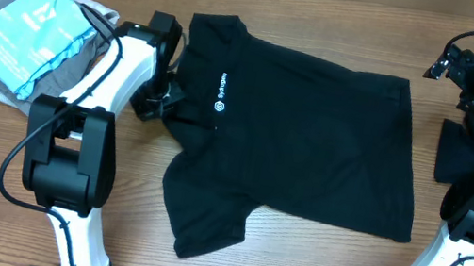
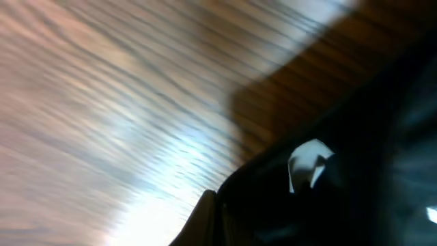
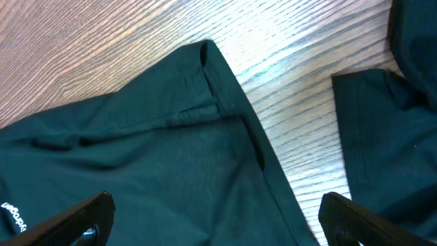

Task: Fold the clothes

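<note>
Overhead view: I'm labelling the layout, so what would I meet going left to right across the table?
Pile of grey and light-blue clothes → left claw at the collar → black T-shirt spread flat → second black garment near the right edge.

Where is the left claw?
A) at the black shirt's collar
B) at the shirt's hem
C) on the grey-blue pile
A: the left claw is shut at the collar of the shirt; its wrist view shows the white neck label.

Black T-shirt (image 2: 369, 178) with white tag (image 2: 308, 162) on table (image 2: 102, 102).
</note>
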Tool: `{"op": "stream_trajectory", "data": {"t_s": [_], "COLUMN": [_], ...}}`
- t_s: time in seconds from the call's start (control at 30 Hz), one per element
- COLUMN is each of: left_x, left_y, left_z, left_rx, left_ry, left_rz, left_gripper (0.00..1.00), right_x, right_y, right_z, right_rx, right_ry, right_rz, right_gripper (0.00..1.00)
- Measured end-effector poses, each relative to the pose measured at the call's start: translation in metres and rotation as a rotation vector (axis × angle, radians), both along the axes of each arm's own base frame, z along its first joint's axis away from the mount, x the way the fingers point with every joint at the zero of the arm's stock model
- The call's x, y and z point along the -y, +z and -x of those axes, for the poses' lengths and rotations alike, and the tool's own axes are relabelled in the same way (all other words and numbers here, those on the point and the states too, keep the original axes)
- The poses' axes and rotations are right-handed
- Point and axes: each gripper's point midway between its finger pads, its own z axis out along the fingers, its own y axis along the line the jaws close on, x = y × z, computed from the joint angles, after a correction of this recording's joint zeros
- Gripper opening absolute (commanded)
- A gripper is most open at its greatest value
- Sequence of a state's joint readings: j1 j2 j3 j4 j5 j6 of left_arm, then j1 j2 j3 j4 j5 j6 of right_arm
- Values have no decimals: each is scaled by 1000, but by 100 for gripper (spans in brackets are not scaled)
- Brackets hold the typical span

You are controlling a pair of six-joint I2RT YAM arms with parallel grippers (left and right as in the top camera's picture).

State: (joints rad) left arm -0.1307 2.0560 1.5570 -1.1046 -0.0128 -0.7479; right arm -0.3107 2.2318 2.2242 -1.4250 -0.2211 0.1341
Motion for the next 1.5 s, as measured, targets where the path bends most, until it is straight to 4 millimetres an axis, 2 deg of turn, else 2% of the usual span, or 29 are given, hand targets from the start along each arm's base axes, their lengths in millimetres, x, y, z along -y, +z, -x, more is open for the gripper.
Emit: {"op": "stream_trajectory", "data": {"t_s": [0.23, 0.47, 0.5, 0.53, 0.6, 0.67, 0.7, 0.87, 0.93, 1.0, 1.1, 1.2, 1.3, 1.5], "left_x": [-42, -64, -67, -69, -75, -80, -82, -86, -85, -83, -75, -59, -31, 39], "left_y": [3, 5, 6, 6, 7, 7, 8, 10, 18, 32, 65, 91, 97, 86], "left_z": [2, 1, 1, 1, 1, 1, 1, 4, 8, 6, -9, -22, -26, -12], "left_rx": [-11, -9, -9, -9, -9, -10, -11, -25, -52, -54, -9, 47, 68, 40], "left_ry": [7, 7, 9, 12, 15, 18, 21, 10, 4, 2, -13, -54, -138, -316], "left_rz": [-155, -230, -238, -246, -262, -272, -277, -291, -287, -274, -231, -170, -94, 55], "left_gripper": [4, 8, 11, 20, 33, 52, 54, 48, 47, 45, 42, 37, 33, 34], "right_x": [0, 0, 0, 0, 0, 0, 0, 0, 0, 0, 0, 0, 0, 0], "right_y": [0, 0, 0, 0, 0, 0, 0, 0, 0, 0, 0, 0, 0, 0], "right_z": [0, 0, 0, 0, 0, 0, 0, 0, 0, 0, 0, 0, 0, 0], "right_rx": [1, 0, 0, 0, 0, 0, 0, 0, 0, 0, 1, 0, 0, 0], "right_ry": [-1, -1, -1, -1, -1, -1, 0, 0, 0, -1, -1, -1, -1, 0], "right_rz": [0, -1, -1, 0, 0, 0, 0, 0, 0, 0, 0, -1, 0, 0], "right_gripper": [100, 100, 100, 100, 100, 100, 100, 100, 100, 100, 100, 100, 100, 100]}}
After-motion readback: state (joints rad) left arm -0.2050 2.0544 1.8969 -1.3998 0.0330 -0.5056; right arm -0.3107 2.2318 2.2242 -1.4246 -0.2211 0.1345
